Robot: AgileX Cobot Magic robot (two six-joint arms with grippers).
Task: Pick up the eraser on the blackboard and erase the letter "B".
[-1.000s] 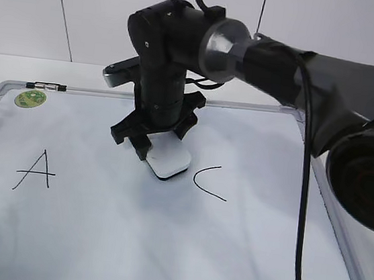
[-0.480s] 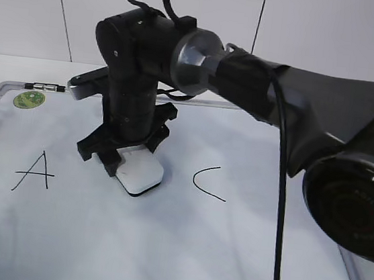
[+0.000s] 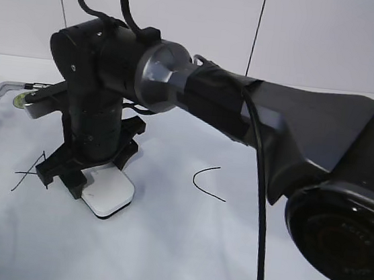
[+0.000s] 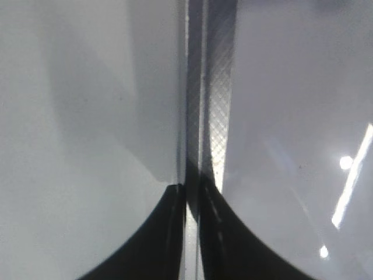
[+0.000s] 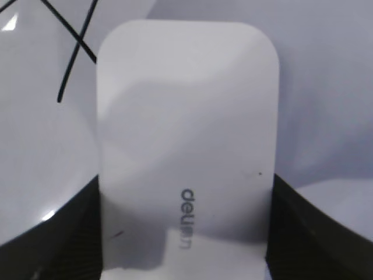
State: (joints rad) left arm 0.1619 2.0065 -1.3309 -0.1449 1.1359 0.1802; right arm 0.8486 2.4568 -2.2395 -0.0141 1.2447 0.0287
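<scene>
The white eraser (image 3: 109,197) lies flat on the blackboard (image 3: 181,247), a white board with a grey frame. My right gripper (image 3: 99,172) reaches across from the right and is shut on the eraser's two long sides. In the right wrist view the eraser (image 5: 186,134) fills the middle, grey print up, between the black fingers (image 5: 52,239). The letter "B" is hidden or out of view. My left gripper (image 4: 189,233) is shut with nothing in it, hovering over a grey frame strip (image 4: 217,105).
A black letter A (image 3: 26,177) sits just left of the eraser, partly behind the gripper; its strokes (image 5: 73,41) show in the right wrist view. A letter C (image 3: 208,183) lies to the right. A green sticker (image 3: 20,100) marks the board's far left corner.
The right arm has slid the eraser leftward and nearer across the board, from beside the C to right beside the A. The grip has not changed.
</scene>
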